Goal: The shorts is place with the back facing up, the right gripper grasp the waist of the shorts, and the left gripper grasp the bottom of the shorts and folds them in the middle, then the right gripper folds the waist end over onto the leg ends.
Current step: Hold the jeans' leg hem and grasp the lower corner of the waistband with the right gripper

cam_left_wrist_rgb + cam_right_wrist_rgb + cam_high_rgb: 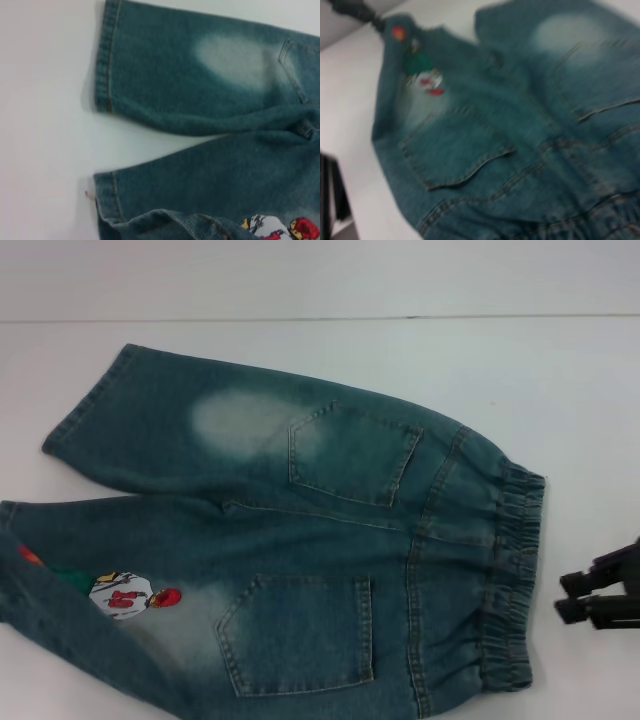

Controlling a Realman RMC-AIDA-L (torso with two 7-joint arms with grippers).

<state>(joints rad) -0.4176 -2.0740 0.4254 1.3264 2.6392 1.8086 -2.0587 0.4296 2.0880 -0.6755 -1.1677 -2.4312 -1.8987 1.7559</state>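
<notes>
The shorts [300, 550] lie spread flat on the white table [300, 280], back side up, with both back pockets showing. At the left are the two leg ends: the far leg's hem [85, 405] lies flat and the near leg [60, 570] runs off the lower left, where its edge is turned over to show a small cartoon patch [125, 593]. In the left wrist view the two hems [105, 55] sit apart with bare table between them. The left gripper shows in the right wrist view, at the near leg's end. In the middle, a pale faded patch [245, 420] sits beside the far pocket [350, 455], and the near pocket [298, 635] lies below it. Further right is the gathered elastic waist [515, 580], lying flat and untouched. At the far right edge the right gripper [572, 597] hangs just beside the waist, off the cloth, holding nothing; its two dark fingers [580, 582] stand slightly apart
</notes>
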